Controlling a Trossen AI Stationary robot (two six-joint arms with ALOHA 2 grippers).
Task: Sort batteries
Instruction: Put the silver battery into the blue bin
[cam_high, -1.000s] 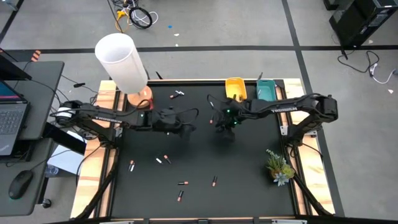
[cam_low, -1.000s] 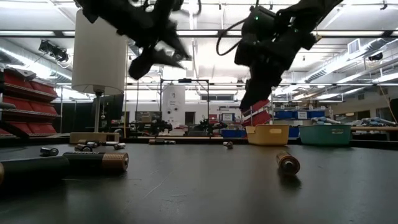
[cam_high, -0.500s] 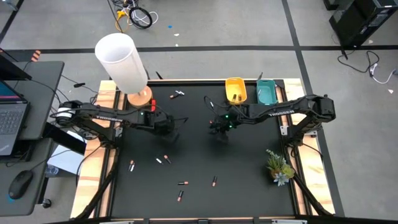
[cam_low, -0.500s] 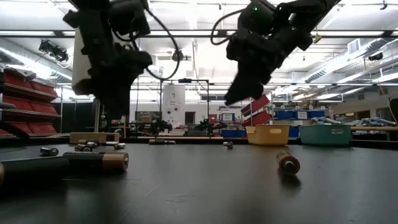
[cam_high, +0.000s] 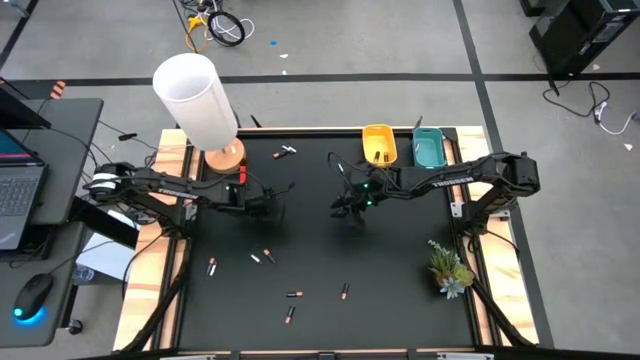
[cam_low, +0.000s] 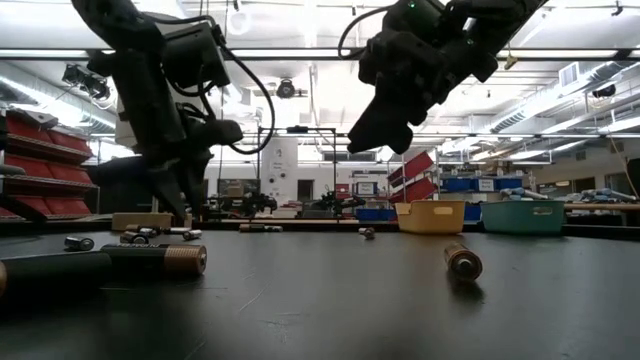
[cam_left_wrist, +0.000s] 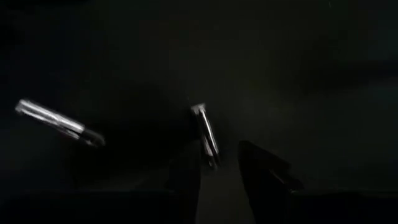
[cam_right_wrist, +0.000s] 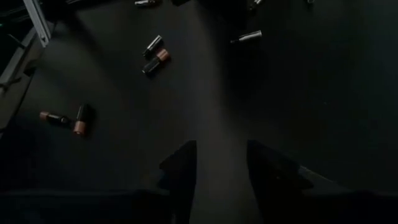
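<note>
Batteries lie scattered on the black mat: two (cam_high: 285, 152) at the far side, several (cam_high: 262, 256) (cam_high: 293, 294) (cam_high: 344, 291) toward the near side. My left gripper (cam_high: 272, 210) hangs left of centre, pointing steeply down, open (cam_left_wrist: 221, 171). A silver battery (cam_left_wrist: 205, 134) lies on the mat just ahead of its fingertips, and I cannot tell if they touch it. Another silver battery (cam_left_wrist: 59, 121) lies off to one side. My right gripper (cam_high: 342, 206) hovers open (cam_right_wrist: 217, 165) at mid table, high above the mat (cam_low: 365, 135), over bare mat with batteries (cam_right_wrist: 155, 55) farther ahead.
A yellow tray (cam_high: 378, 143) and a teal tray (cam_high: 427, 147) stand at the far edge, right of centre. A lamp with a white shade (cam_high: 195, 98) stands at the far left corner. A small plant (cam_high: 448, 268) sits near the right edge.
My left gripper has come down toward the mat, drawn back toward the table's left edge and tipped from nearly level to pointing steeply down. My right gripper has shifted a little toward the table's left, staying high.
</note>
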